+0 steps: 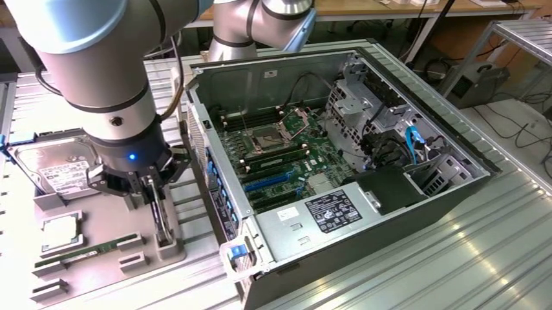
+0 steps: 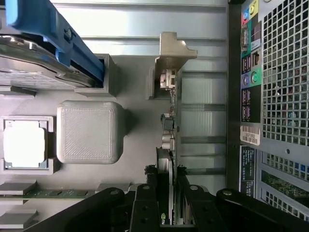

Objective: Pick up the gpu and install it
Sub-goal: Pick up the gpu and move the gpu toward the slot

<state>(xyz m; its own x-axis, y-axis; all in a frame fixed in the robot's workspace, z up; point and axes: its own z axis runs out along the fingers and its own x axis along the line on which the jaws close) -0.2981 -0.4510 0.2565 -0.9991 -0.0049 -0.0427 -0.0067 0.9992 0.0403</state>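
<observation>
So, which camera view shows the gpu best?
The wrist view: the gpu stands on edge, its silver bracket plain, the gripper at it. The exterior view shows the gpu as a thin dark strip under the gripper.

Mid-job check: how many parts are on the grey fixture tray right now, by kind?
gpu: 1
hard drive: 1
processor chip: 1
memory stick: 1
Total: 4
</observation>
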